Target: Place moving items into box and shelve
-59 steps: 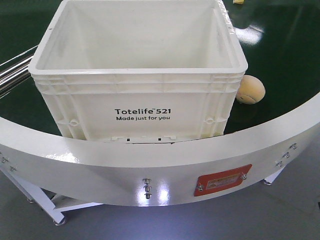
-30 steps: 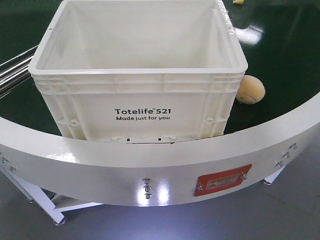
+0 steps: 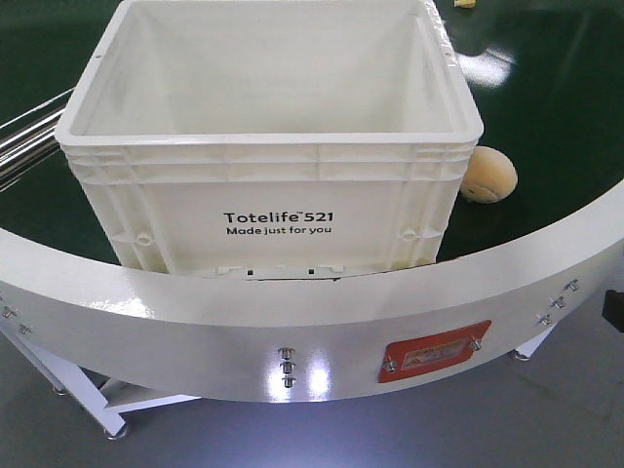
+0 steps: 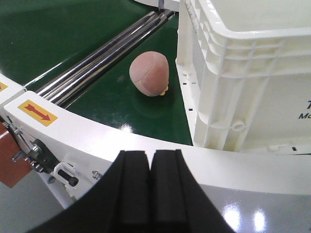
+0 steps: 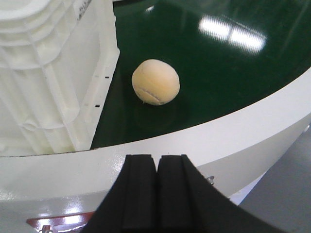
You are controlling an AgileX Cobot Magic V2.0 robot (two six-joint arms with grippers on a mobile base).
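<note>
The box [image 3: 268, 139] is a large white crate printed "Totelife 521", standing on the green belt and looking empty inside. A pale yellow-tan ball [image 3: 487, 174] lies on the belt just right of it, close to the crate wall [image 5: 48, 73]; the right wrist view shows this ball [image 5: 155, 81] ahead of my right gripper [image 5: 157, 159]. My right gripper is shut and empty, held short of the white rim. A brownish rounded item [image 4: 149, 73] lies left of the crate [image 4: 233, 73]. My left gripper [image 4: 150, 155] is shut and empty, short of the rim.
A curved white guard rim [image 3: 292, 322] borders the green belt [image 3: 565, 117] in front. Chrome rails [image 4: 97, 58] run diagonally at the left, beside the brownish item. A red label [image 3: 434, 351] sits on the rim's face. A small yellow thing [image 3: 466, 4] shows at the far top.
A dark shape has come into the front view at its right edge. The crate and the yellow-tan ball have not moved.
</note>
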